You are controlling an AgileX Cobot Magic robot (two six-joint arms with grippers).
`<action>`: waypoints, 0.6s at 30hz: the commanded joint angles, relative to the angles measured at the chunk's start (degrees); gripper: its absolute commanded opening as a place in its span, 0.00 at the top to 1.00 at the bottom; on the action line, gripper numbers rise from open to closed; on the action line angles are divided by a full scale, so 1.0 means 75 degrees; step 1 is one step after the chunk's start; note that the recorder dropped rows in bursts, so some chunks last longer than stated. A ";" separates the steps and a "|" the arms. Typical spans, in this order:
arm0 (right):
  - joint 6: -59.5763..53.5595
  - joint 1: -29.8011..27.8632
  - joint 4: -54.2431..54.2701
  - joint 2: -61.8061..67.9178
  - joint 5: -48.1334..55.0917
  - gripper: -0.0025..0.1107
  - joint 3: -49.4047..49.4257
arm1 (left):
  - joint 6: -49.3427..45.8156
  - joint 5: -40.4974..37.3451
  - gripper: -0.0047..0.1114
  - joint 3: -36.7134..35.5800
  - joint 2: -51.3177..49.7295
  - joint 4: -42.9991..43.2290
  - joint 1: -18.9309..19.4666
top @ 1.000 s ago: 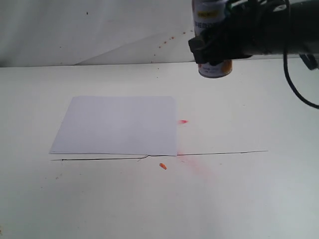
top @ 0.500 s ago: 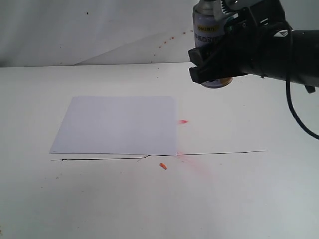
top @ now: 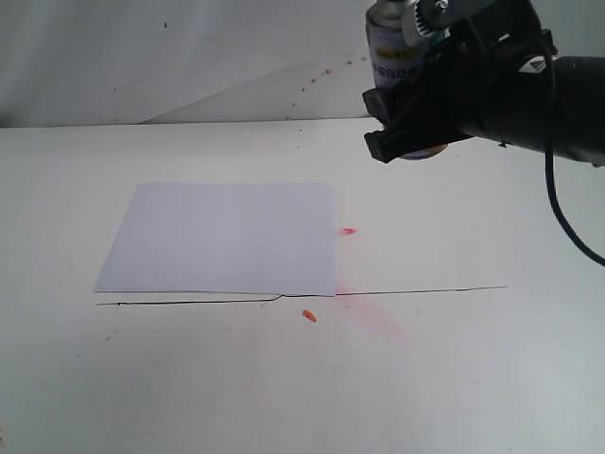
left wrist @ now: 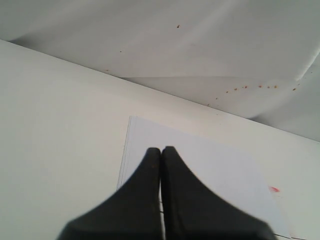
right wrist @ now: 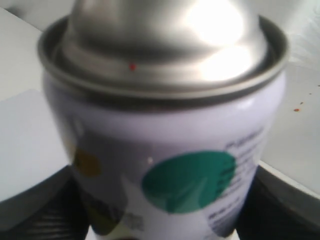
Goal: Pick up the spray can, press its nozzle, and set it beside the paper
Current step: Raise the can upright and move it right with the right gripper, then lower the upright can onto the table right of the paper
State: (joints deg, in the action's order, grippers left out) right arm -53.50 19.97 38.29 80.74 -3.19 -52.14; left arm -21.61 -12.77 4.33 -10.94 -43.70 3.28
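Right hand (top: 408, 128) is easing the can (top: 388, 47) down, still clear of the table (top: 284, 388).

Over the last second the can is sinking slightly and the wrist is rolling, so the hand is now covering the can's lower half; in the last half second it is barely drifting. The right hand is clamping the can around its body, and in the right wrist view its dome and green dot are filling the frame while the nozzle is sitting out of view. The can is hanging beyond the far right corner of the paper (top: 227, 236), so setting it down is likely still to come. The left hand (left wrist: 161, 167) is held back from the paper, pinched closed and empty.
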 commanded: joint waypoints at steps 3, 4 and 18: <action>0.3263 -0.0013 -0.3264 0.0048 -0.1263 0.98 0.0504 | 0.0020 0.0092 0.96 -0.0040 0.0036 -0.0057 0.0013; 0.3613 -0.0013 -0.3572 0.0103 -0.1347 0.98 0.0544 | 0.0020 0.0092 0.96 -0.0040 0.0036 -0.0057 0.0013; 0.5969 -0.0180 -0.4801 0.1457 -0.3178 0.98 0.0674 | 0.0020 0.0092 0.96 -0.0040 0.0036 -0.0057 0.0013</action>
State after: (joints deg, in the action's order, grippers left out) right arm -12.24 19.71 5.28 89.89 -20.72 -47.07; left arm -21.61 -12.77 4.33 -10.94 -43.70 3.28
